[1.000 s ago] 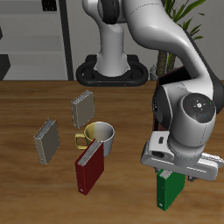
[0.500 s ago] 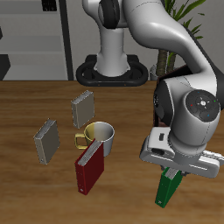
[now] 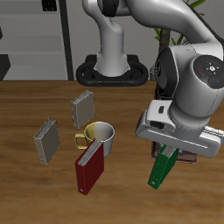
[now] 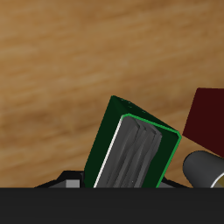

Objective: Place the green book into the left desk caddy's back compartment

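- Seen from the front and above: a white robot arm [image 3: 140, 26] reaching forward over a wooden counter [image 3: 26, 188], its bulky grey-white head filling the side of the scene where the tool [image 3: 168, 154] hangs.
- Clamped in the tool, by its upper end: the green book [image 3: 159, 171], tilted, lower corner swung toward the counter's front edge, lifted clear of the wood as far as can be judged.
- Fingers themselves hidden under the head in this view; grip read only from the book hanging there.
- Behind the arm's head, only a dark brown sliver of the left desk caddy [image 3: 158, 91]; compartments not visible.
- Elsewhere on the counter: a yellow-handled mug [image 3: 98, 134], a dark red book [image 3: 88, 171] leaning just in front of it, and two grey books [image 3: 81, 108] [image 3: 46, 141] standing farther off, well apart from the green one.
- Seen from the wrist: green book [image 4: 131, 150] close up and end-on, green cover framing grey-white page edges, wood grain beyond it.
- Also there: a corner of the dark red book [image 4: 208, 118] and the mug's rounded pale side [image 4: 205, 169], both near the green book.
- Caddy, grey books and the arm missing from the wrist view; page edges missing from the exterior one.
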### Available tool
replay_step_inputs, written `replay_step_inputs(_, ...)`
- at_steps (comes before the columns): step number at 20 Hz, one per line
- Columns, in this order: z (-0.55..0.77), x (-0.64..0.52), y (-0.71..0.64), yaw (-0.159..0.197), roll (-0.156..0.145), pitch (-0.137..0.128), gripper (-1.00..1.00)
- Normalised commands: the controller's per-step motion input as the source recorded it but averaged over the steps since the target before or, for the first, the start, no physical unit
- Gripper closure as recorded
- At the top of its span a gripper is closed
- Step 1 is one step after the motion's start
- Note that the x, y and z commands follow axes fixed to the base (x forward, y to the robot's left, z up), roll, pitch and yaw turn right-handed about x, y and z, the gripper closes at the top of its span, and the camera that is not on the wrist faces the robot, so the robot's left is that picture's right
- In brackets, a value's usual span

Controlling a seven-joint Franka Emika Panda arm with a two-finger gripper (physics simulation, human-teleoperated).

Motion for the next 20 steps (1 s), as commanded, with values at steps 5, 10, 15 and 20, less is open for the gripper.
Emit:
replay_step_inputs(5,0.64,-0.42,-0.2,-0.006,-0.048,-0.078,1.0)
replay_step_inputs(10,0.67,-0.53,-0.15,-0.012,-0.046,-0.08,1.0)
replay_step_inputs(15,0.62,-0.66,-0.07,-0.005,-0.02,-0.09,1.0)
replay_step_inputs(20,0.4,-0.63,0.07,-0.005,-0.005,-0.068,1.0)
